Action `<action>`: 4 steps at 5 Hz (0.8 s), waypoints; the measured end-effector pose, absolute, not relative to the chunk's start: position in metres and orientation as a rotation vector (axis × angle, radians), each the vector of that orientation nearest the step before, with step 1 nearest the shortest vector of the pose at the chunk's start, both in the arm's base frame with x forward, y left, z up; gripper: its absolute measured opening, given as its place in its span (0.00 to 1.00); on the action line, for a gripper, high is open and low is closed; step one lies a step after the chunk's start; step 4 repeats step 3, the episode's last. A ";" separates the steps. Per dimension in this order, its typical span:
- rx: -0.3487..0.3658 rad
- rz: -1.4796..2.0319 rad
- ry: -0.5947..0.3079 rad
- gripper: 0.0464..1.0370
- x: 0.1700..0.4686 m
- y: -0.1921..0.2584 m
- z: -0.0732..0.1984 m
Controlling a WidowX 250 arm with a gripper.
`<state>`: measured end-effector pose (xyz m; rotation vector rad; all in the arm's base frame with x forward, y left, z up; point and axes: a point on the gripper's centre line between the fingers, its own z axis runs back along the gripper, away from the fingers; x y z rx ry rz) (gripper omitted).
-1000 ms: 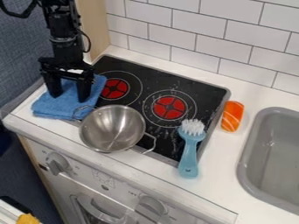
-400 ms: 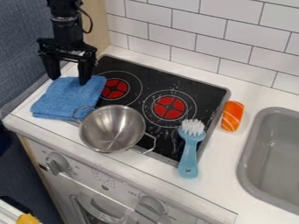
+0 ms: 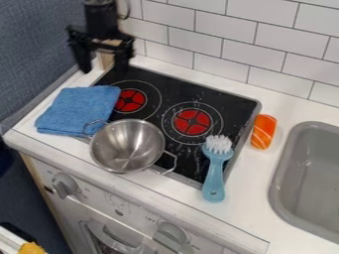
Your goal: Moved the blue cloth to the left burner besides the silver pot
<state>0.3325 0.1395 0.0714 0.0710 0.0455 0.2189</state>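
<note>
- In the bottom left corner, a yellow thing [image 3: 31, 248] is cut off, so what it is cannot be told.
- A pale oven front [image 3: 142, 216] with round knobs is set under the worktop [image 3: 248, 213]; its bottom is cut off.
- The worktop is white and smooth. A grey sink [image 3: 283, 191] with round corners is set into it and cut off on the right.
- A light blue brush [image 3: 214, 173] with white bristles is laid over the stove's near right edge.
- The silver pot [image 3: 127, 146] is round and shiny, with thin wire handles. Part of the stove is hidden under it.
- The blue cloth [image 3: 79, 111] is folded, soft and fuzzy. It is laid partly on the worktop, over the stove's left edge, beside the left burner [image 3: 130, 100] and the pot.
- An orange piece [image 3: 263, 131] with white stripes is placed just beside the stove's right edge.
- The stove [image 3: 225, 101] is flat and black, marked with pale streaks and two red burners.
- The black gripper [image 3: 103, 70] is held above the stove's far left corner, its fingers apart. The arm is cut off at the top.
- The back wall [image 3: 225, 30] is covered in white tiles; the left wall [image 3: 33, 49] is dark blue.
</note>
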 end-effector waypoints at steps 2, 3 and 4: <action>0.035 0.068 -0.009 0.96 0.366 0.077 0.084; 0.024 0.030 -0.019 0.96 0.370 0.053 0.083; 0.024 0.030 -0.019 0.96 0.370 0.053 0.083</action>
